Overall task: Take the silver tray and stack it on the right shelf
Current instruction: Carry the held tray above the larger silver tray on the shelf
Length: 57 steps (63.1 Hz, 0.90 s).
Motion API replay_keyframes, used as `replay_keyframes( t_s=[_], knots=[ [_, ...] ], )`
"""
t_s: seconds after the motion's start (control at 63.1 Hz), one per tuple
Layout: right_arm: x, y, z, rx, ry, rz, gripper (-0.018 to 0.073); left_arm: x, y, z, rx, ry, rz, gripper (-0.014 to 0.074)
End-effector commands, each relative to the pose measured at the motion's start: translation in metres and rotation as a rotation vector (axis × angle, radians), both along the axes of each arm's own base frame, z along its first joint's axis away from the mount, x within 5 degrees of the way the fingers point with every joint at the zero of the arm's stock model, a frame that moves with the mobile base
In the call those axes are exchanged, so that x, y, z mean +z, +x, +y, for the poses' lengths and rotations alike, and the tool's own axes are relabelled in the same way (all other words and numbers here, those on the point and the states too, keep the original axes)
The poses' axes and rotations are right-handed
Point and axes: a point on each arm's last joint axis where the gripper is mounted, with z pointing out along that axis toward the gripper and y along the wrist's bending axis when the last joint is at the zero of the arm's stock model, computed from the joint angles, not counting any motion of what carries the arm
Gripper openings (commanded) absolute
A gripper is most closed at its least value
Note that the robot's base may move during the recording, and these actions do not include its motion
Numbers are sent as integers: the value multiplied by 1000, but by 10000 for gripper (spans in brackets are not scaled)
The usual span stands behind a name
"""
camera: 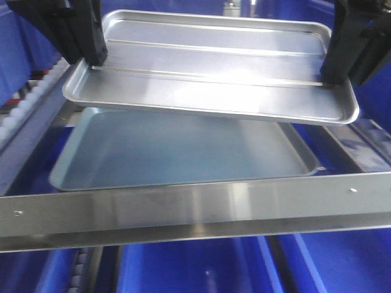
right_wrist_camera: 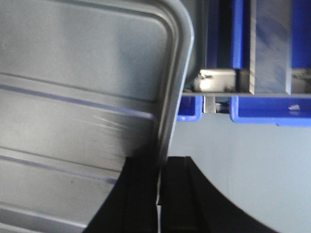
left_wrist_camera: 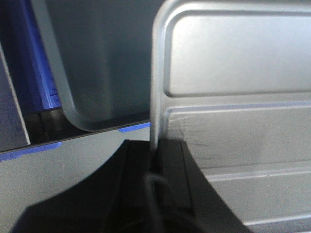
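The silver tray (camera: 208, 67), shiny with two long ridges, hangs level in the air above a duller grey tray (camera: 177, 152). My left gripper (camera: 91, 61) is shut on its left rim, and my right gripper (camera: 333, 73) is shut on its right rim. In the left wrist view the black fingers (left_wrist_camera: 172, 160) pinch the silver tray's rim (left_wrist_camera: 156, 97). The right wrist view shows the same clamp on the opposite rim (right_wrist_camera: 170, 116), fingers (right_wrist_camera: 141, 179) on either side. The right shelf's wide shiny front bar (camera: 195, 210) runs across below, with the grey tray lying on the shelf behind it.
White rollers (camera: 24, 104) line the shelf's left side. Blue bins (camera: 195, 262) sit beneath the front bar, and more blue bins (right_wrist_camera: 267, 109) show in the right wrist view past the tray's corner. The rack frame (right_wrist_camera: 218, 80) stands near that corner.
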Motion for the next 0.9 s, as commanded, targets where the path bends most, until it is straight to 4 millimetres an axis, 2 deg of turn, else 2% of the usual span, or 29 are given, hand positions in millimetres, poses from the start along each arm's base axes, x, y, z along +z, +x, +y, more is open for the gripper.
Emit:
replay_keyframes(
  t_s=[0.0, 0.887],
  knots=[
    [21, 0, 0, 25, 38, -100, 57, 25, -3, 0, -11, -88, -91, -94],
    [21, 0, 0, 25, 38, -100, 57, 25, -3, 0, -11, -88, -91, -94]
  ],
)
